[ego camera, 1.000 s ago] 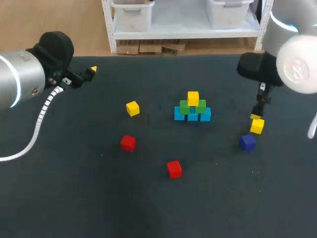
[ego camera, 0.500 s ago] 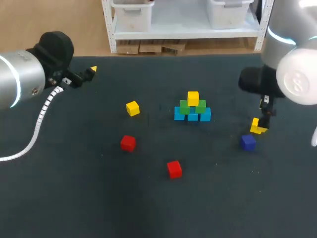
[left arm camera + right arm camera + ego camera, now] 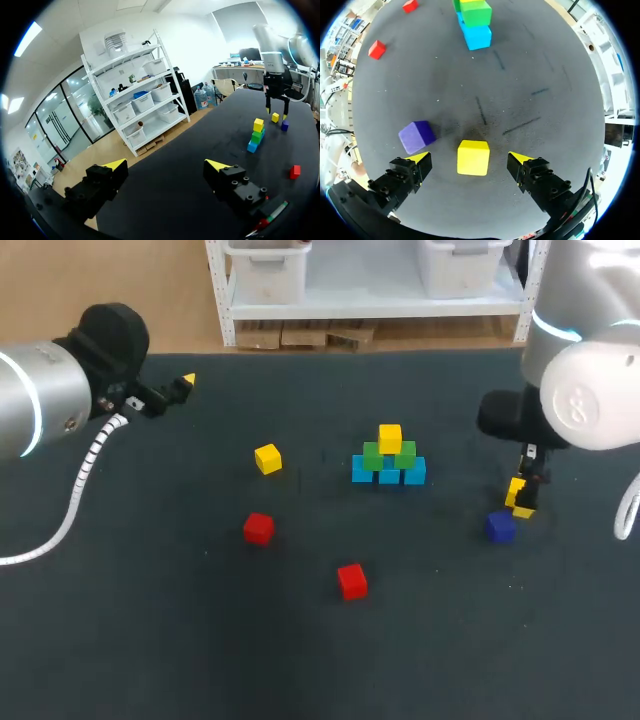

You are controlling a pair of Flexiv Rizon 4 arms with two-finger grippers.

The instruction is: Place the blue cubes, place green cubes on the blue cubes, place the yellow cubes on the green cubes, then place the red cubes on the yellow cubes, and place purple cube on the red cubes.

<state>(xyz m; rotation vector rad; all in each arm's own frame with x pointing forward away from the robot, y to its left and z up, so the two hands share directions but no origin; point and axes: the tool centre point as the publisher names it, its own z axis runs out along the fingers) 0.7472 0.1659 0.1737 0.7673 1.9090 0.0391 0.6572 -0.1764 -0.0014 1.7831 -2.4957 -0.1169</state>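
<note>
Mid-table stands a pyramid (image 3: 389,460): three blue cubes in a row, two green cubes on them and one yellow cube on top. Loose on the table lie a yellow cube (image 3: 267,458), two red cubes (image 3: 258,528) (image 3: 352,580) and a purple cube (image 3: 500,526). Another yellow cube (image 3: 473,157) sits on the table between the spread fingers of my right gripper (image 3: 472,162), with a gap on each side; the purple cube (image 3: 416,136) is just beside it. My left gripper (image 3: 165,167) hangs open and empty over the far left of the table (image 3: 180,386).
The dark table top (image 3: 180,640) runs wide around the cubes. In the left wrist view the pyramid (image 3: 256,135), a red cube (image 3: 295,171) and my right arm (image 3: 275,85) show far ahead.
My right gripper has come down and slightly nearer, so its fingers now straddle the yellow cube by the purple one. The left arm and the cubes have not moved.
</note>
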